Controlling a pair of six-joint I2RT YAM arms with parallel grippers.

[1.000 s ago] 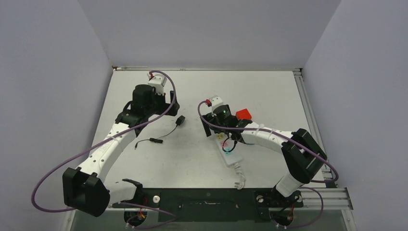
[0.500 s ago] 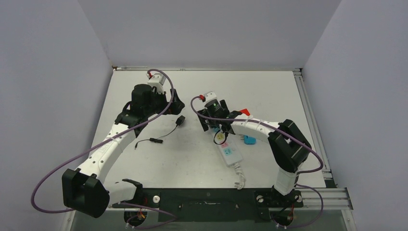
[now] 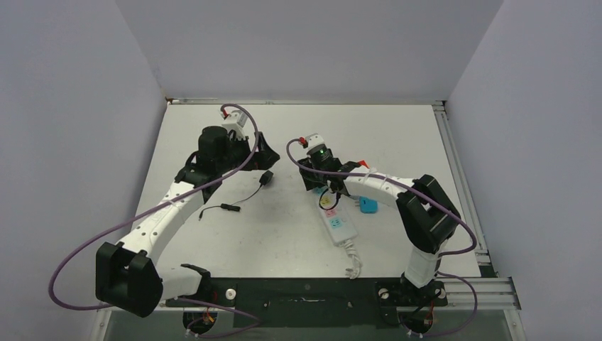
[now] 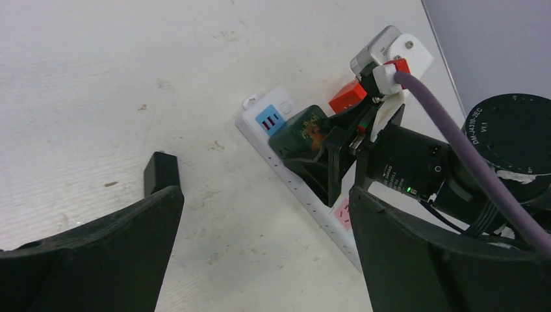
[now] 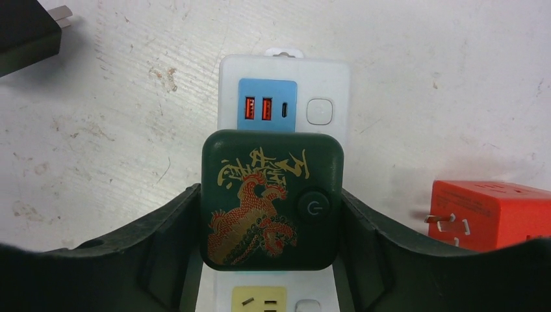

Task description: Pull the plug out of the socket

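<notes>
Right wrist: right gripper [image 5: 271, 195] pinches the green plug [image 5: 260, 214] by its flat sides.
Rigid, smooth, likely light, seated tight in the socket [image 5: 325, 78]; left gripper [image 4: 263, 185] gapes empty.

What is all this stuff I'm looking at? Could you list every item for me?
Table: one, white, under everything.
Power strip: one, white with pastel outlets, right of centre.
Green plug: one, dark green with a gold and red dragon, plugged into the strip near its far end.
Red adapter: one, red, loose on the table beside the strip.
Blue adapter: one, blue, on the table right of the strip.
Black plug with cable: one, black, left of centre.
Left arm: one, white and black, jaws open and empty.
Right arm: one, white and black, jaws closed on the green plug.
</notes>
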